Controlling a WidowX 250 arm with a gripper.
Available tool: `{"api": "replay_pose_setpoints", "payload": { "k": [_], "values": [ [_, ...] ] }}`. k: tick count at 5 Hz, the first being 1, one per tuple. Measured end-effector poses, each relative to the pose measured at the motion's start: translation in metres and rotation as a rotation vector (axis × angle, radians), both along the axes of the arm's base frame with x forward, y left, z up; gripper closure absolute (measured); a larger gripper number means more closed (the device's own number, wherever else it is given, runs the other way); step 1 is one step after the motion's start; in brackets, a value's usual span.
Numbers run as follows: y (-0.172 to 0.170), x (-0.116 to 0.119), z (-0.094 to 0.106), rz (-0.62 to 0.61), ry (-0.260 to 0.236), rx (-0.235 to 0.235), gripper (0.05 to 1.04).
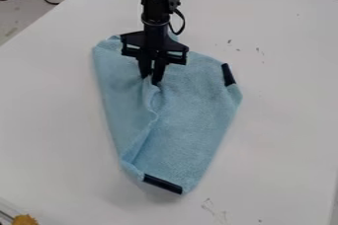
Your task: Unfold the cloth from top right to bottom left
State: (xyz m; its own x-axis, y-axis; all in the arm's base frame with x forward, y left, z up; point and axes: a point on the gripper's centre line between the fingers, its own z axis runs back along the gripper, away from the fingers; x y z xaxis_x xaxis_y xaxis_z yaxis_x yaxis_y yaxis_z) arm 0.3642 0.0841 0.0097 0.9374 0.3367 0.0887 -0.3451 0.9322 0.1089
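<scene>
Blue cloth [191, 120] beneath and around the pincer's [151, 82] tips

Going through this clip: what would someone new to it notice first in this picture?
Most likely the light blue cloth, lying partly folded in the middle of the white table, with the black claw over its upper part, where the fabric is creased. Next, probably, the two dark strips on the cloth's edge, one at the upper right and one at the bottom. A small yellow-orange thing in the lower left corner also stands out.
</scene>
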Motion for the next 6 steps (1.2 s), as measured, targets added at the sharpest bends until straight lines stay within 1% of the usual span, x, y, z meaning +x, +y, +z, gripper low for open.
{"api": "replay_pose_setpoints", "payload": {
  "k": [1, 2, 3, 4, 5, 6],
  "values": [
    [-0.001, 0.000, 0.000, 0.000, 0.000, 0.006, 0.535],
    [0.000, 0.001, 0.001, 0.003, -0.003, 0.015, 0.238],
    [-0.005, 0.000, 0.010, -0.008, -0.016, 0.038, 0.077],
    [-0.004, -0.009, 0.024, 0.000, -0.005, 0.071, 0.081],
    [-0.004, -0.019, 0.025, 0.021, 0.005, 0.077, 0.099],
    [-0.005, -0.021, 0.021, 0.038, 0.000, 0.048, 0.115]
  ]
}}
